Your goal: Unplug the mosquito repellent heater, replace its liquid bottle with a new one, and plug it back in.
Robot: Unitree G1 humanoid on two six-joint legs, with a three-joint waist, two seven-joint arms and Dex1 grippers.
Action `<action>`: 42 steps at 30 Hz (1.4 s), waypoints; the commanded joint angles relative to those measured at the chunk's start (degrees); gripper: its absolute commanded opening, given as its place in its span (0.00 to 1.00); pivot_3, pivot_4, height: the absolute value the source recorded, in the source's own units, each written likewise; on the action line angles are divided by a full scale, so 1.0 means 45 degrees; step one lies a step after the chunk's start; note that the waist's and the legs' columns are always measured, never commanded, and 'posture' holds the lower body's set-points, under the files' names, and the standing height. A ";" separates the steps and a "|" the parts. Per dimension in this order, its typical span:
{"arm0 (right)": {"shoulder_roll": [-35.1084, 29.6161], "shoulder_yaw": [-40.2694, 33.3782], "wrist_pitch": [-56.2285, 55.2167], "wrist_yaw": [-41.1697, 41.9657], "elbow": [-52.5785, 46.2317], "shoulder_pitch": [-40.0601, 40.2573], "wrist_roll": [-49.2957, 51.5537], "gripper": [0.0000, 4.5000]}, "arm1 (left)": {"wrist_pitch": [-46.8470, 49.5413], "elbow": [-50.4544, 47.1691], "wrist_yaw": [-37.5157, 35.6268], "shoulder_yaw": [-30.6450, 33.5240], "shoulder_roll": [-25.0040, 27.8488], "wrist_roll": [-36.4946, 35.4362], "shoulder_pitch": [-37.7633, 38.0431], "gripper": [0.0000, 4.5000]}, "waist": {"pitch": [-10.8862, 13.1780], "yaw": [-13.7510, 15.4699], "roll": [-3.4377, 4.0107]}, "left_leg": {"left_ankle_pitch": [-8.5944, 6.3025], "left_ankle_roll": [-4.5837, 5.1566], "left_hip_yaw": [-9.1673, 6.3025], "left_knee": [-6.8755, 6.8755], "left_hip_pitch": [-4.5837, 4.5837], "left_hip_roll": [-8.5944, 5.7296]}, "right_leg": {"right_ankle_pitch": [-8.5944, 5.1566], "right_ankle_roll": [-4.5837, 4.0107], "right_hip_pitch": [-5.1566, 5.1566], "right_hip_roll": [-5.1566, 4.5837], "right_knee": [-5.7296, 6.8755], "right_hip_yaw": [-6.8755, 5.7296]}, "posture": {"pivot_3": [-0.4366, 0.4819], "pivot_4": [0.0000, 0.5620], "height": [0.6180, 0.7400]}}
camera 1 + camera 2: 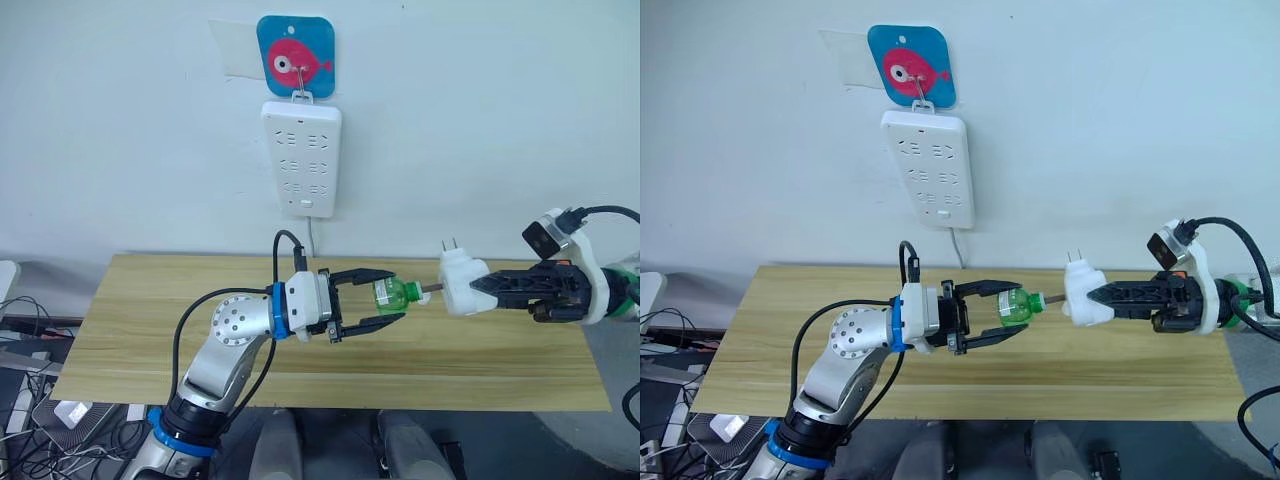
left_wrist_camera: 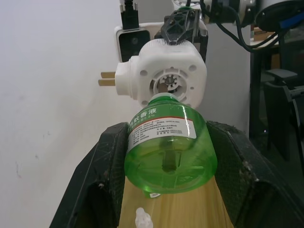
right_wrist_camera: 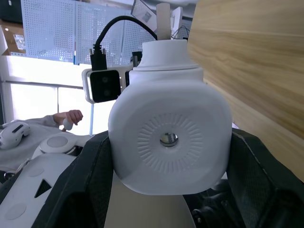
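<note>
Right now your left end effector [image 1: 385, 303] pinches the green liquid bottle [image 1: 397, 294] above the wooden surface [image 1: 130, 330], neck and wick pointing toward your right. Just beyond, your right end effector [image 1: 478, 285] clamps the mosquito repellent heater [image 1: 461, 281], prongs up, its socket facing the wick on one shared axis. Farther back, the power strip [image 1: 301, 158] hangs on the wall.

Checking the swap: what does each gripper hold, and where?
Left gripper grips the green bottle by its base; right gripper clamps the heater by its sides.
</note>
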 commanded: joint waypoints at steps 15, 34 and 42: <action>-0.0378 0.0091 -0.1210 -0.1196 -0.1172 0.0412 0.1840 0.65 | -0.0019 -0.0012 0.0161 -0.0191 -0.0329 -0.0028 -0.0131 0.49 | -0.0002 -0.0001 0.0002 | 0.0004 -0.0008 0.0002 -0.0001 0.0000 0.0005 | 0.0000 0.0000 -0.0007 0.0000 0.0003 -0.0001 | 0.38 0.39 1.00; -0.0517 0.0206 -0.1248 -0.0941 -0.1442 0.0549 0.1840 0.65 | 0.0117 0.0310 0.0095 -0.0094 -0.0476 0.0089 -0.0637 0.49 | -0.0002 0.0011 0.0003 | 0.0005 -0.0009 0.0003 0.0001 0.0000 0.0005 | 0.0000 0.0000 -0.0007 0.0000 0.0009 -0.0001 | 0.38 0.39 1.00; -0.0398 0.0275 -0.1404 -0.1186 -0.0993 0.0285 0.1840 0.65 | 0.0295 0.0088 0.0058 -0.0114 -0.0382 -0.0014 -0.0597 0.49 | -0.0002 0.0010 0.0003 | 0.0005 -0.0008 0.0002 0.0002 0.0000 0.0005 | 0.0000 0.0000 -0.0007 0.0001 0.0010 -0.0002 | 0.38 0.40 1.00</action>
